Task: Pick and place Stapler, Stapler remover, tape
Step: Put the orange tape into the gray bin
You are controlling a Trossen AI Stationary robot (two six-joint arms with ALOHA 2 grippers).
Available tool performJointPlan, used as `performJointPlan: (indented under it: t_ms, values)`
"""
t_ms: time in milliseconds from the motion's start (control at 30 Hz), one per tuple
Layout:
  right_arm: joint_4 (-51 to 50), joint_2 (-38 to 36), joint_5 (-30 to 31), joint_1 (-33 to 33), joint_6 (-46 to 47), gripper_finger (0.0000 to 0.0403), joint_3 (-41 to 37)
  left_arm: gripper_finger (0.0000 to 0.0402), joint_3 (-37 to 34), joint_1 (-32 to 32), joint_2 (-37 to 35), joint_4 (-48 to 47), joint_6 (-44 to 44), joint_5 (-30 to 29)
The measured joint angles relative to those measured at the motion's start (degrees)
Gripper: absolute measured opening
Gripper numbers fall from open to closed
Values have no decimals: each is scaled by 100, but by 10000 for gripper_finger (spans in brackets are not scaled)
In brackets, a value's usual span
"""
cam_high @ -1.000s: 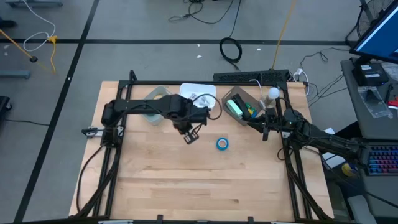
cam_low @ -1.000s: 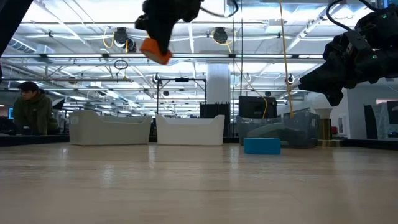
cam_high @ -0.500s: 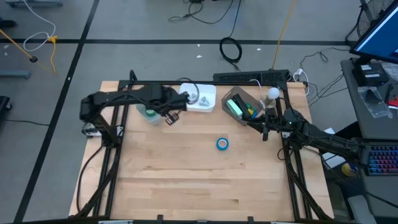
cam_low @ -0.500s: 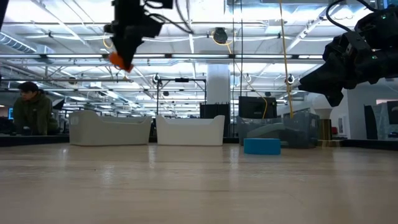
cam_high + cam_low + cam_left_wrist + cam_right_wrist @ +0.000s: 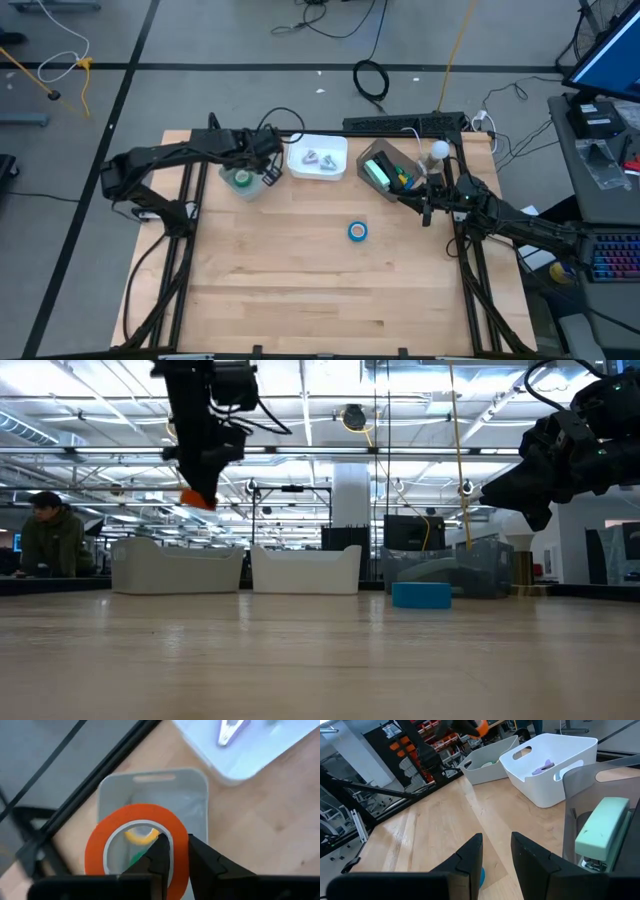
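The desk (image 5: 300,270) is a pale wooden top with a dark metal frame along its edges, standing on a grey floor with cables trailing behind it. Seen level across the desk, the room is a large hall with a ceiling of beams and strip lights, and a person (image 5: 48,535) sits far off at one side.

Three bins stand in a row along the far edge: a grey bin (image 5: 243,185), a white bin (image 5: 318,158) holding small metal pieces, and a clear bin (image 5: 385,165) holding a pale green stapler (image 5: 600,827) that lies flat along the bin.

The left hand (image 5: 268,172) hangs over the grey bin, its fingers clamped on the rim of the red-orange tape roll (image 5: 137,845). The roll stands on edge between the fingers, with its open centre facing the wrist camera. Through that centre, a yellow roll (image 5: 140,837) and a green roll (image 5: 136,857) show lying in the bin below.

The blue tape roll (image 5: 358,231) lies flat on bare wood, hole upward, well apart from the bins.

The right hand (image 5: 426,203) waits in the air beside the clear bin, fingers apart and holding nothing.
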Motion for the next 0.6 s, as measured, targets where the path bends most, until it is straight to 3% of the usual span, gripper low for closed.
performJointPlan:
  t_ms: [167, 600]
  values:
    - [0, 0, 2, 1, 2, 95, 0, 41, -507, 411, 43, 1187, 608, 379]
    - [0, 0, 2, -1, 153, 94, 0, 42, -1744, 1286, 43, 2572, 1076, 1342]
